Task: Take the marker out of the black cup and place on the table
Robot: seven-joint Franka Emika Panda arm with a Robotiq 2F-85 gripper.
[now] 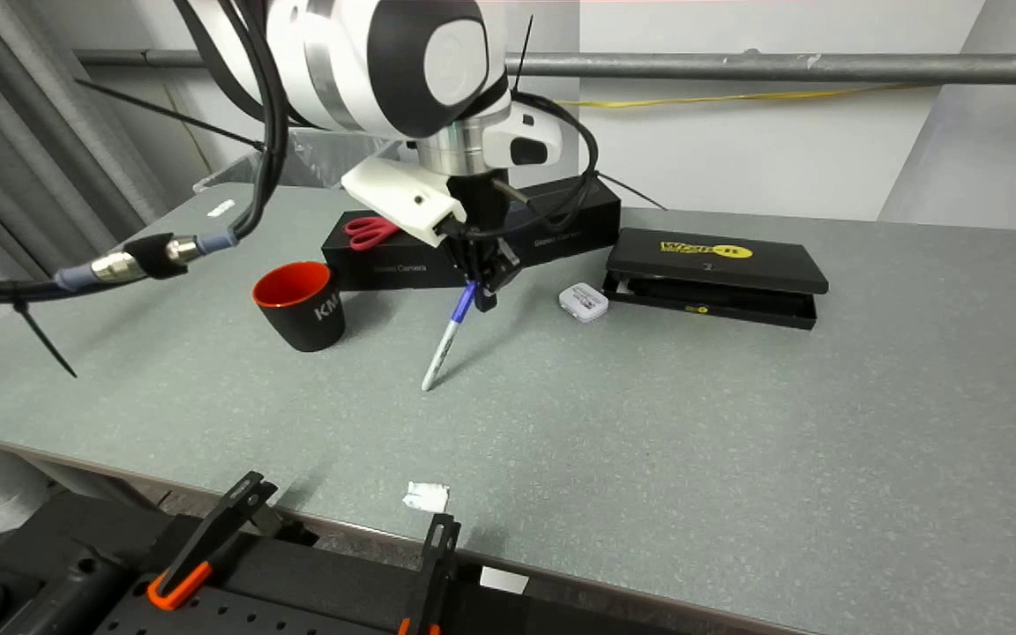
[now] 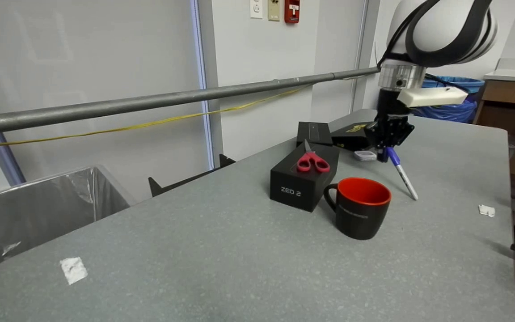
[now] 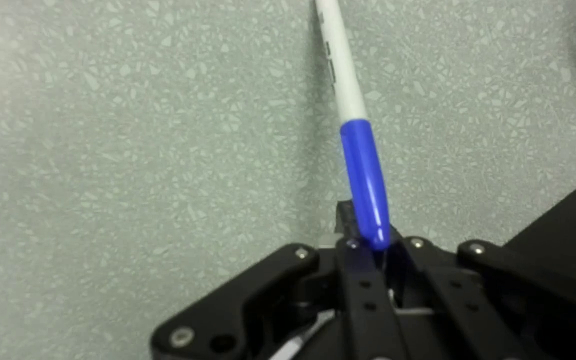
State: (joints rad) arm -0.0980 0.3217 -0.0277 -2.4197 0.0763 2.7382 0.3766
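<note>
The marker [image 1: 448, 344] has a blue cap and a white body, and it also shows in an exterior view [image 2: 404, 176] and the wrist view [image 3: 348, 90]. My gripper [image 1: 480, 291] is shut on the blue cap end, as the wrist view of the fingers [image 3: 368, 230] shows. The marker is tilted, its white end down at or just above the table [image 1: 693, 441]; I cannot tell if it touches. The black cup [image 1: 303, 319] with its red inside stands upright beside the gripper, apart from it, and also shows in an exterior view [image 2: 359, 219]. No marker is seen in it.
Black camera boxes [image 2: 300, 190] stand behind the cup, with red-handled scissors [image 2: 313, 163] on top. A black case [image 1: 720, 273] and a small white box [image 1: 584, 302] lie near the gripper. A paper scrap [image 1: 426, 496] lies near the table edge. A grey bin [image 2: 52, 205] stands beyond the table.
</note>
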